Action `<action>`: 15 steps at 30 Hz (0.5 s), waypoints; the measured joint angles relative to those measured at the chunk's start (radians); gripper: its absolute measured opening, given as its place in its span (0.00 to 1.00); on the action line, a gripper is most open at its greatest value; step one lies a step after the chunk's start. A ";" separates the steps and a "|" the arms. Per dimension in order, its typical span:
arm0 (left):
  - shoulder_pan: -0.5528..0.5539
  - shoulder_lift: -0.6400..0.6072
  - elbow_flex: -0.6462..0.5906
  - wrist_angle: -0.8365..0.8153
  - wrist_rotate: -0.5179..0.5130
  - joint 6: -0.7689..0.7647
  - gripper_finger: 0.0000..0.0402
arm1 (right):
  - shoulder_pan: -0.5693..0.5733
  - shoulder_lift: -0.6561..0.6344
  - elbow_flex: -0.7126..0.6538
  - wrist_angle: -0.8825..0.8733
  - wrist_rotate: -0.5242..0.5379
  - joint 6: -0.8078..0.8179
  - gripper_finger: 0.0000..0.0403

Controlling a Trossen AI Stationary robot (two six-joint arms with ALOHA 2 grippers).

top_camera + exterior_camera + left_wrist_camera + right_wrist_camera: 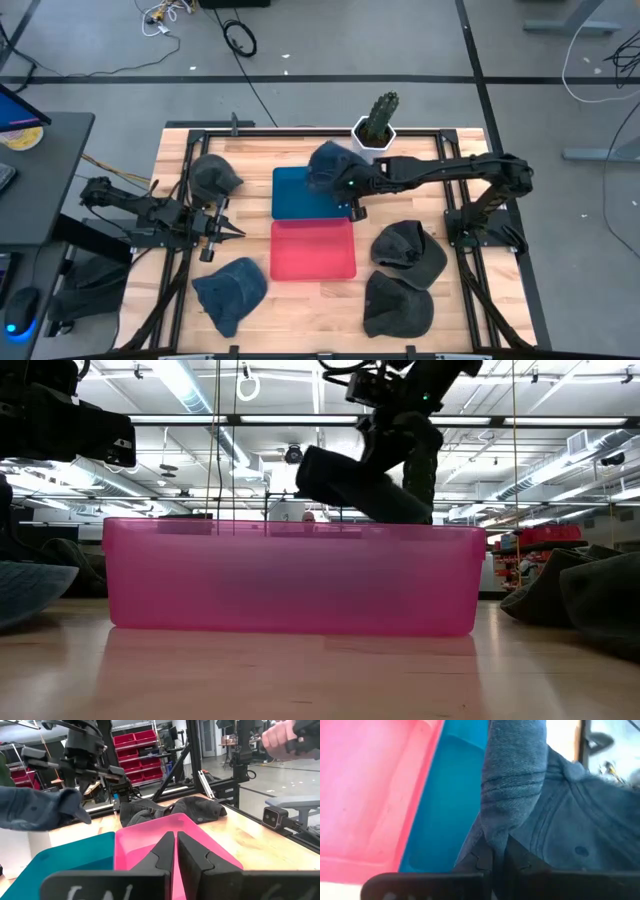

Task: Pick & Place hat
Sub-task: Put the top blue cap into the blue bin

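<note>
A blue denim hat [328, 163] hangs lifted over the teal bin [300, 200], held by my right gripper [352, 188], which is shut on it. In the low view the hat [345, 485] hangs above the pink bin [290, 575] under the right gripper [400, 430]. My left gripper [222, 233] waits shut at the table's left, pointing toward the pink bin [150, 837]. Its wrist view shows its own shut fingers [175, 855] and the held hat [40, 810] farther off. My right gripper [497, 857] pinches a bunched fold of the hat's denim [495, 832] between its two fingers, close to the stitched brim [512, 782]. It comes from above, pointing down. The hat is lifted clear, with its crown [570, 810] spread beside the fingers over the teal bin [452, 785].
Other hats lie on the table: a dark one [212, 177] at far left, a blue one [232, 290] at near left, two dark ones [408, 250] [397, 305] at right. A cactus in a white pot [377, 125] stands behind the teal bin. A person's hand [282, 737] shows beyond the table.
</note>
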 joint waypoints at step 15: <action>0.000 0.000 0.000 0.000 0.000 0.000 0.06 | -0.031 0.103 0.000 0.199 -0.235 -0.111 0.02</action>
